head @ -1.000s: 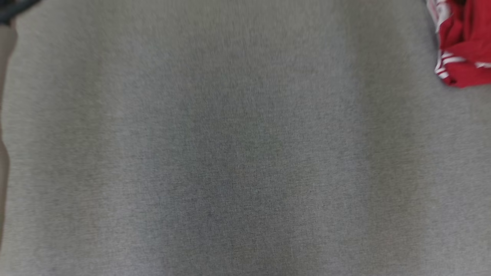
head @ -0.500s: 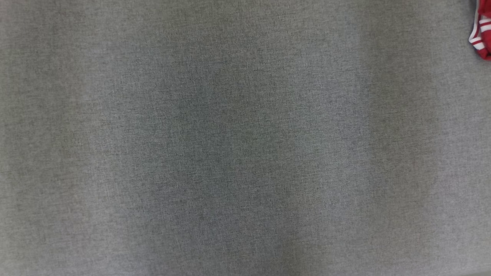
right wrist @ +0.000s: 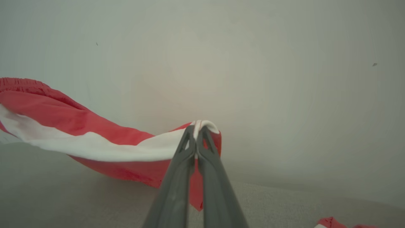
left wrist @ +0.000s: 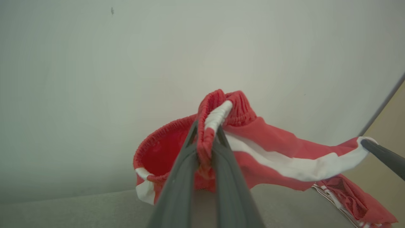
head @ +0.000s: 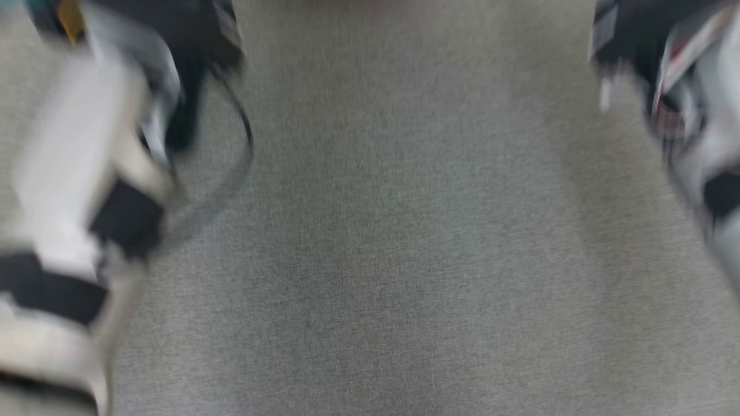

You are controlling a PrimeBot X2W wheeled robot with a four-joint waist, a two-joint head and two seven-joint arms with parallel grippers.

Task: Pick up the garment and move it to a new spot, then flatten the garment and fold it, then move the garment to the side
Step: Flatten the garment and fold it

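The red garment (left wrist: 272,148) with its white stripe hangs stretched in the air above the grey cloth surface (head: 393,231), its elastic waistband clenched by the left gripper (left wrist: 207,126), its striped far edge pinched tight by the right gripper (right wrist: 196,129)

soft even light; head view smeared by motion blur, wrist views sharper.
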